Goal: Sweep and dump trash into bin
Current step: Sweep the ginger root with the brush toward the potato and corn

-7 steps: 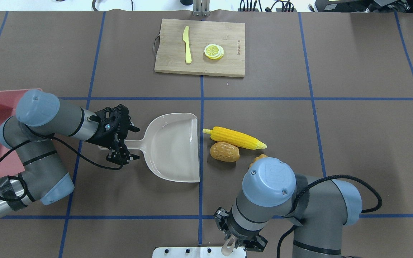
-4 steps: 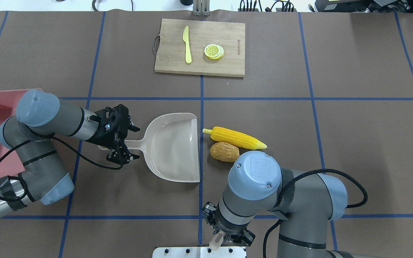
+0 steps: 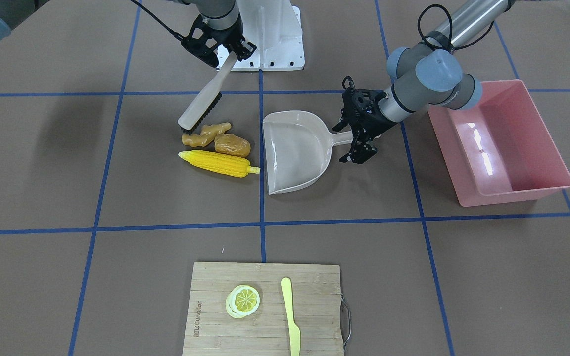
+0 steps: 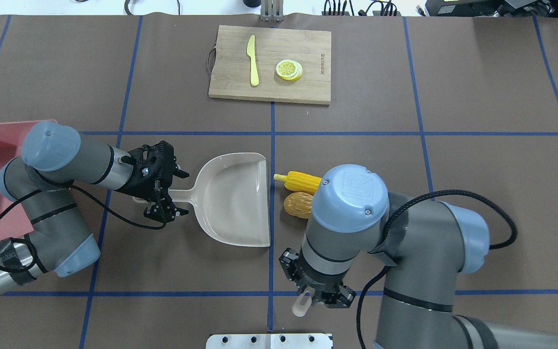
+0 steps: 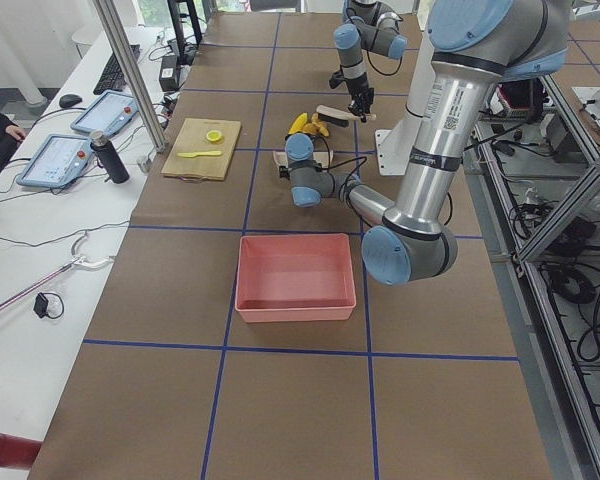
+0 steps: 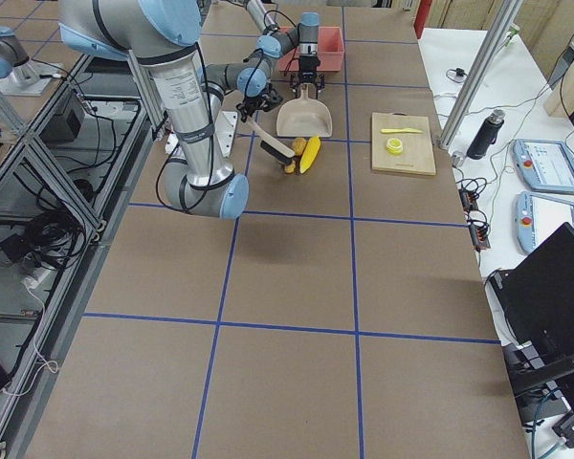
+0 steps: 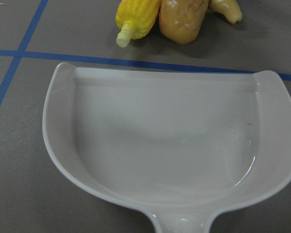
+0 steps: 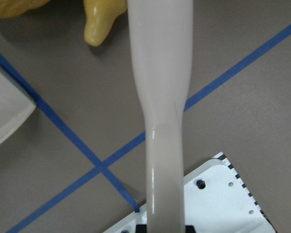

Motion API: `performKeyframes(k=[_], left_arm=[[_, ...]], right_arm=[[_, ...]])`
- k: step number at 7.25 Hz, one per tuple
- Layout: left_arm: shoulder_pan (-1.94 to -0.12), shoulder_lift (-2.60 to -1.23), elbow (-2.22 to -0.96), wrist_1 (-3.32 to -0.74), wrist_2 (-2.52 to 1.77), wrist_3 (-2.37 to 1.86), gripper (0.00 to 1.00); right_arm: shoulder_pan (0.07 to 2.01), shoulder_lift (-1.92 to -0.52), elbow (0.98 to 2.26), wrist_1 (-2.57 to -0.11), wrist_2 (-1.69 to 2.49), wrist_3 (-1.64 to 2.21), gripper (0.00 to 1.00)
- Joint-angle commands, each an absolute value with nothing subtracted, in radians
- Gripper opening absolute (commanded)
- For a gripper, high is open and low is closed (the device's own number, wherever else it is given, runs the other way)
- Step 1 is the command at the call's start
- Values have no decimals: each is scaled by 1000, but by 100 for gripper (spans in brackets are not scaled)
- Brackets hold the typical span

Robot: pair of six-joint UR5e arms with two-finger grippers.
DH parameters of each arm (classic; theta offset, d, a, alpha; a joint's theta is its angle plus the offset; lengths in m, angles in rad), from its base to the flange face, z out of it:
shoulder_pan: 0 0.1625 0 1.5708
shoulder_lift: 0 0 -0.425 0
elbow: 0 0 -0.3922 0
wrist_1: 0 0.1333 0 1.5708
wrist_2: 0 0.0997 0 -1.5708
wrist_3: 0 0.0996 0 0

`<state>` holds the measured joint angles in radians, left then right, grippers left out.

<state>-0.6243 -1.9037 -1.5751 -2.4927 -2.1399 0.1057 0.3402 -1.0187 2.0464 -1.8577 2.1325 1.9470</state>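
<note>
The left gripper [image 3: 352, 141] has its jaws wide open over the slim handle of the smooth beige plastic dustpan [image 3: 292, 148], which lies flat on the matte brown worktop [image 3: 117, 257]. Just off the dustpan's straight open lip lie the ridged yellow corn cob [image 3: 218, 163], the rounded glossy potato [image 3: 232, 145] and the knobbly tan ginger root [image 3: 206, 134]. The right gripper [image 3: 226, 57] has its jaws clamped on a tilted, dark-bristled brush [image 3: 201, 106], whose head is just beside the ginger root. The glossy pink bin [image 3: 512, 197], with sloping walls, stands beyond the dustpan's handle end.
</note>
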Motion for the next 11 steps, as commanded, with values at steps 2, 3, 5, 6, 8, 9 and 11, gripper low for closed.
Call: performKeyframes(k=[2,3,5,6,8,9,11], left_arm=[[-624,-1905,-1574,-2493,-2140,104,93],[-624,-1905,-1574,-2493,-2140,104,93],[-624,-1905,-1574,-2493,-2140,104,93],[-623,-1905,-1574,-2493,-2140,104,93],[-624,-1905,-1574,-2493,-2140,106,93],[-623,-1905,-1574,-2493,-2140,104,93],[-623,-1905,-1572,-2491,-2140,104,93]], right_arm=[[393,-1192,2198,-1931,2128,1720,0],[359,-1193,2198,-1931,2085,1666,0],[278,-1219,2197,-1922,2010,1606,0],[249,-1233,2181,-1919,1952,1570,0],[248,-1212,2166,-1917,1945,1571,0],[247,-1181,2130,-1916,1944,1572,0],[268,-1140,2076,-1901,1945,1566,0]])
